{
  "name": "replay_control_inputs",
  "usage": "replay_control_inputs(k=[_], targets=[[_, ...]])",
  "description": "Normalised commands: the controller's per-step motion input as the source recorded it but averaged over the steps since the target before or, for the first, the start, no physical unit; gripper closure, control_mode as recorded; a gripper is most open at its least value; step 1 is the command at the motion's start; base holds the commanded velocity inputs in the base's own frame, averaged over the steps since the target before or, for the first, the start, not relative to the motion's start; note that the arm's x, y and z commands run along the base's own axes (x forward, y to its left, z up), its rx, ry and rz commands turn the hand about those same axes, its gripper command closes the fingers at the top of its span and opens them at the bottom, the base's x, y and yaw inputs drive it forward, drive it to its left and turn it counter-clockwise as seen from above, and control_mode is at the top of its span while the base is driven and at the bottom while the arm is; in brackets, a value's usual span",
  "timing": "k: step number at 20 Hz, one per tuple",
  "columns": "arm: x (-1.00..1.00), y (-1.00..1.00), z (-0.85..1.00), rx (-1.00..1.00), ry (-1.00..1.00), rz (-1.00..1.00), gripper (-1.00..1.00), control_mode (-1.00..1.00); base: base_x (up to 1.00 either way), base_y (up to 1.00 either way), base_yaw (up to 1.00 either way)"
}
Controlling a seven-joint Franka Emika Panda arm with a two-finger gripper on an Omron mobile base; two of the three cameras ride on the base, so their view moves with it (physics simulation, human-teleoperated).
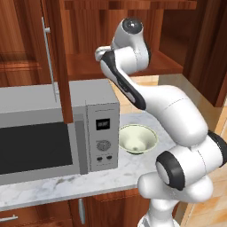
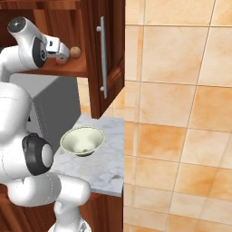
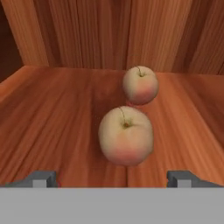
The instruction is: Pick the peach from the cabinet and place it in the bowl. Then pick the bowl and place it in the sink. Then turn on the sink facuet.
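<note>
The reddish-brown wall cabinet (image 2: 113,54) stands open above the grey microwave (image 1: 40,133) and the white marble counter (image 1: 66,184). The white arm is reached up onto its shelf. The cream-white bowl (image 1: 138,138) sits empty on the counter just beside the microwave, below the shelf.

Two round fruits lie on the shelf, near each other but apart. The nearer fruit (image 3: 126,135) shows a dark stem dimple and a pink blush low on its side, and it is taken to be the peach. The farther fruit (image 3: 140,84) looks much alike from here, so the choice is not certain.

The gripper (image 3: 113,177) is spread wide and holds nothing. Its fingertips (image 3: 41,178) stand well to either side of the nearer fruit and short of it.

The step in hand is judged to be the approach for the grasp. The hand should be advanced straight along the shelf until the fingers flank the fruit's widest part, slightly right of centre. The jaws should be closed only then, gently, since a round fruit may be rolled into its neighbour by an early touch.
</note>
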Motion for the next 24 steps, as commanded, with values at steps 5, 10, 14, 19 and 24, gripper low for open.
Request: replay_control_inputs(k=[5, 10, 14, 19, 24], targets=[[0.56, 0.09, -0.25, 0.0, 0.01, 0.0, -1.0, -1.0, 0.0, 0.0, 0.0], [0.26, 0.0, -0.2, 0.0, 0.0, 0.0, -1.0, -1.0, 0.0, 0.0, 0.0], [0.02, 0.0, -0.22, 0.0, 0.0, 0.0, -1.0, -1.0, 0.0, 0.0, 0.0], [0.0, 0.0, -0.38, 0.0, 0.0, 0.0, -1.0, -1.0, 0.0, 0.0, 0.0], [0.03, -0.05, -0.2, 0.0, 0.0, 0.0, -1.0, -1.0, 0.0, 0.0, 0.0]])
